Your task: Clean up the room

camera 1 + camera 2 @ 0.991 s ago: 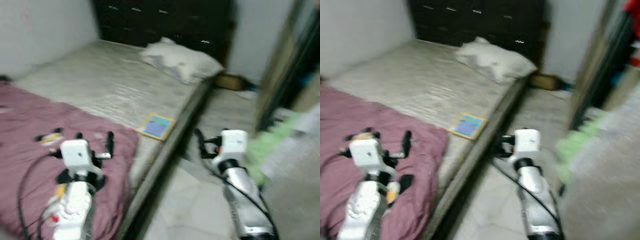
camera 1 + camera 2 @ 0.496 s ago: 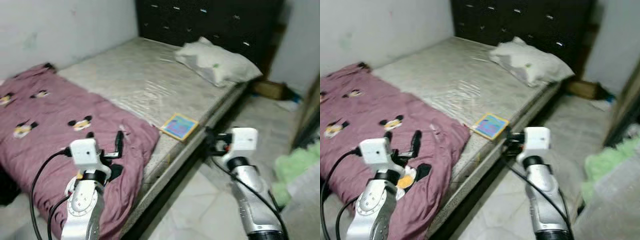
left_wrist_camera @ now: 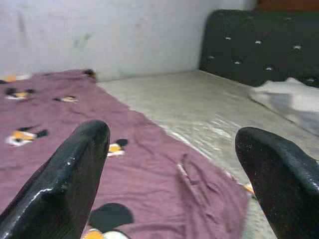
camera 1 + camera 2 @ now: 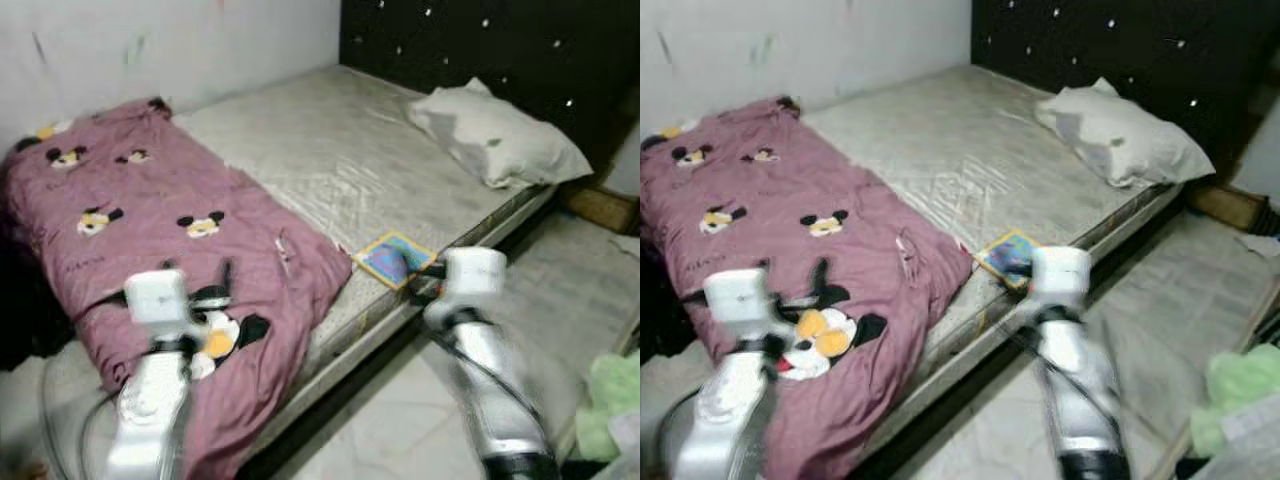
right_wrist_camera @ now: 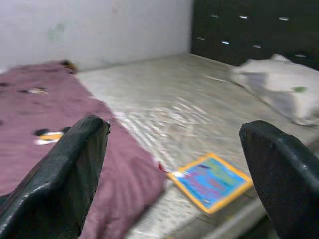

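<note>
Near mattress edge, book (image 5: pixel 212 181) lies ahead of right tool (image 5: pixel 174 184), fingers spread

Before me the bed (image 4: pixel 330 160) carries a crumpled purple blanket (image 4: pixel 170 250), a pillow (image 4: pixel 495 140) by the headboard, and a bright book (image 4: pixel 392 260) at its edge.

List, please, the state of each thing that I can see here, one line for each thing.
Blanket: crumpled, spread over one end of the mattress.
Mattress: bare, no sheet.
Pillow: lying at the headboard end.
Book: closed, flat at the mattress edge.
Left tool: open, holding nothing, above the blanket.
Right tool: open, holding nothing, facing the book.
</note>
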Robot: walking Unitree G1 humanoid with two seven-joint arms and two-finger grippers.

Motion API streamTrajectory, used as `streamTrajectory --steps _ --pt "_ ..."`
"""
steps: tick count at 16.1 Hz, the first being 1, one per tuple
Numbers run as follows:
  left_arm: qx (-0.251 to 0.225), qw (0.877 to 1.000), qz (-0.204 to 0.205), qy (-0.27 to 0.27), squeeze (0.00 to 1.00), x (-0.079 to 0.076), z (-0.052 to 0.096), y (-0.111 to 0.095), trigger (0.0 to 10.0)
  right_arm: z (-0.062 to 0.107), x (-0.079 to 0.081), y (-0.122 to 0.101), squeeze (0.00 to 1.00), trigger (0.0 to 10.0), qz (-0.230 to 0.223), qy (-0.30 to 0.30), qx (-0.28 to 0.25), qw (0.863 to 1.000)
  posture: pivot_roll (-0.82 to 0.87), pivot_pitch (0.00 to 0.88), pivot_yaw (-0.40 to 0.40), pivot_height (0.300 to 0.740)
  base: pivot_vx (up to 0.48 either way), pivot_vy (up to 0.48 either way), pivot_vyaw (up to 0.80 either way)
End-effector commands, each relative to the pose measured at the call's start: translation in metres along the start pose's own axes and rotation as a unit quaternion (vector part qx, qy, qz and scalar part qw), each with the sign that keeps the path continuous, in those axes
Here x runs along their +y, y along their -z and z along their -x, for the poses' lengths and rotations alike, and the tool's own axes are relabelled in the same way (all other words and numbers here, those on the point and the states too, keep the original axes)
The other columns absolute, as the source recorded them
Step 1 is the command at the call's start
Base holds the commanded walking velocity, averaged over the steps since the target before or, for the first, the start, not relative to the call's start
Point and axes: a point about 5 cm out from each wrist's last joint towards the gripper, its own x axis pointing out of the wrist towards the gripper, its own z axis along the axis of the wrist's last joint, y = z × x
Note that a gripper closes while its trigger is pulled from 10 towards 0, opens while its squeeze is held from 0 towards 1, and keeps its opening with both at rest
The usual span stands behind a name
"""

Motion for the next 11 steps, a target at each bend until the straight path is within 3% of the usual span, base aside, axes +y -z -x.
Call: streamTrajectory --steps 1,11 --pt "-0.002 1.0 0.001 0.006 0.0 -0.0064 -0.0018 -0.0012 10.0 0.0014 -0.009 0.0019 0.0 10.0 0.009 0.011 0.004 1.0 -0.06 0.0 -0.005 0.74 0.0 0.0 0.8" --pt "0.0 1.0 -0.014 0.004 0.0 -0.0069 -0.0078 -0.0006 10.0 -0.0031 -0.0074 0.0018 0.0 10.0 0.016 0.005 0.0 1.0 -0.07 0.0 -0.003 0.74 0.0 0.0 0.8"
